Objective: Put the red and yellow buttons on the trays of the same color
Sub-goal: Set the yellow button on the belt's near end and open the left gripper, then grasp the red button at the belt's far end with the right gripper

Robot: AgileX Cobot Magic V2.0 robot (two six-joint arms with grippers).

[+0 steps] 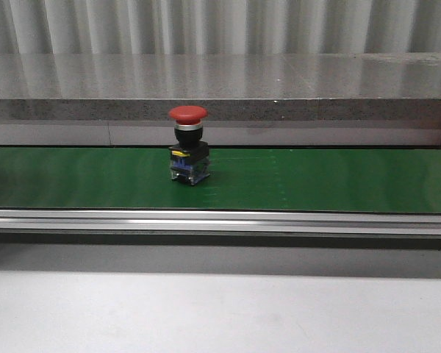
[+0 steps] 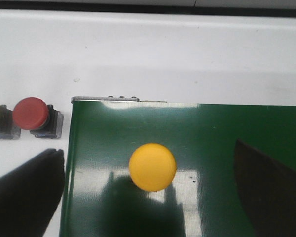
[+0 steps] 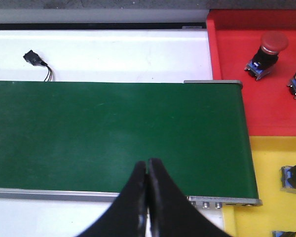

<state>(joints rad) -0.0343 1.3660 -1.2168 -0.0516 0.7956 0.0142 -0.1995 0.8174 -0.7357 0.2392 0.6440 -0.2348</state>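
A red button [image 1: 188,114] stands upright on the green belt [image 1: 338,180], a little left of the middle in the front view, with nothing touching it. The belt is there to carry buttons along to the arms. In the left wrist view, a yellow button [image 2: 152,166] sits on the belt between the two dark fingers [image 2: 27,190] of the left end effector [image 2: 153,197], which are spread wide, one on each side, likely ready to close on it. The right end effector [image 3: 148,170] hangs over the belt with its fingers pressed together and holds nothing. Beside that end of the belt are the red tray [image 3: 237,59] and yellow tray [image 3: 266,163], each already holding buttons.
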